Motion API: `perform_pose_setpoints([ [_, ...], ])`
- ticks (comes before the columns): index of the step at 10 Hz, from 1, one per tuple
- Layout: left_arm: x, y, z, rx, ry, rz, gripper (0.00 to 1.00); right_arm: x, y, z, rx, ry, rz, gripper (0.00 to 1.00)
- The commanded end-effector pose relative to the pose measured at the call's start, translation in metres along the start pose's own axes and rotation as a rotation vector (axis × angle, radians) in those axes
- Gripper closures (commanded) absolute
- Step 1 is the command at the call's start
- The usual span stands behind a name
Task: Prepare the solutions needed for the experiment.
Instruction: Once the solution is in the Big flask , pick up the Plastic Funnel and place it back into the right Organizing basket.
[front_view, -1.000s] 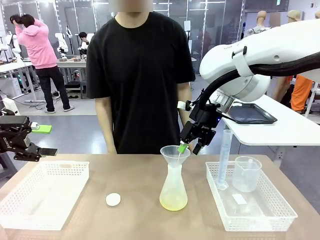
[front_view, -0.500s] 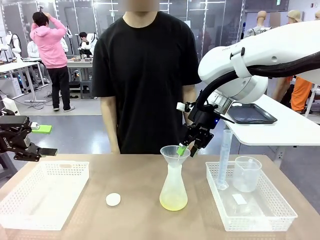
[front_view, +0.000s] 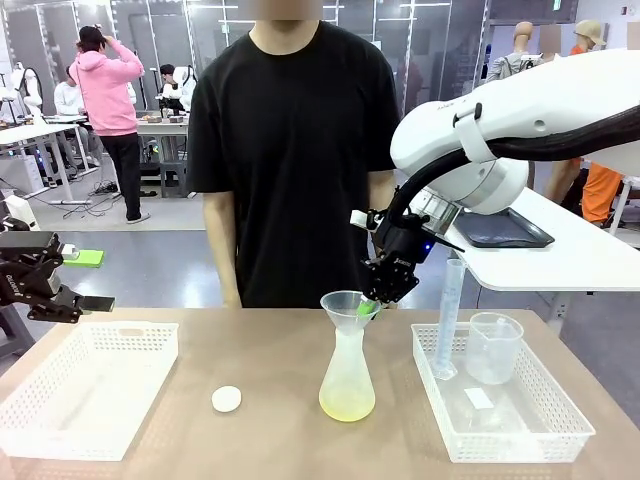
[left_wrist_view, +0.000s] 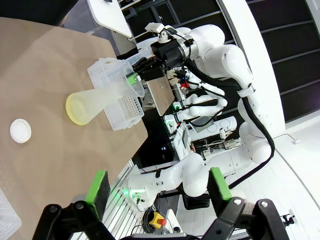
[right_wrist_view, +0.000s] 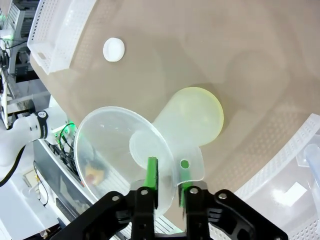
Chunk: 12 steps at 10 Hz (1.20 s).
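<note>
A translucent conical flask (front_view: 347, 368) stands mid-table with the solutions (front_view: 347, 405), a shallow pale yellow layer, at its bottom. A clear funnel (front_view: 348, 302) sits in its neck. My right gripper (front_view: 371, 304) reaches down from the right and is shut on the funnel's rim. The right wrist view shows its green pads (right_wrist_view: 151, 171) pinching the funnel (right_wrist_view: 117, 142) wall above the flask's yellow base (right_wrist_view: 198, 116). Off the table's left edge, my left gripper (front_view: 88, 301) hangs open and holds nothing. Its fingers (left_wrist_view: 97, 191) stand wide apart, far from the flask (left_wrist_view: 92, 102).
A small white cap (front_view: 227, 398) lies on the table left of the flask. An empty white basket (front_view: 40, 425) sits front left. The right basket (front_view: 520, 435) holds a tall measuring cylinder (front_view: 448, 318) and a clear beaker (front_view: 493, 347). A person (front_view: 295, 150) stands at the far edge.
My right gripper has edged down and left onto the funnel's rim and closed on it. The left arm has not moved.
</note>
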<state>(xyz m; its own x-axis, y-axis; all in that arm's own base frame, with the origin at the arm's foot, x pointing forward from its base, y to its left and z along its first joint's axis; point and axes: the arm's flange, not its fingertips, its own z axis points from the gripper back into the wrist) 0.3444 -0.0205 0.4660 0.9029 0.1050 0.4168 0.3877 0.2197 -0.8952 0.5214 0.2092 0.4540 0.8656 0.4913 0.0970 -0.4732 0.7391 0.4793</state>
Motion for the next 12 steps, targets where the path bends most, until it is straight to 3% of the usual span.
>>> perform_pose_setpoints([
  [1,0.003,-0.002,-0.001,-0.019,-0.004,-0.007,0.00,0.001,0.002,-0.004,-0.004,-0.018,-0.037,0.98],
  [12,0.003,-0.002,-0.001,-0.019,-0.004,-0.007,0.00,-0.009,0.029,0.002,-0.055,-0.058,0.003,1.00],
])
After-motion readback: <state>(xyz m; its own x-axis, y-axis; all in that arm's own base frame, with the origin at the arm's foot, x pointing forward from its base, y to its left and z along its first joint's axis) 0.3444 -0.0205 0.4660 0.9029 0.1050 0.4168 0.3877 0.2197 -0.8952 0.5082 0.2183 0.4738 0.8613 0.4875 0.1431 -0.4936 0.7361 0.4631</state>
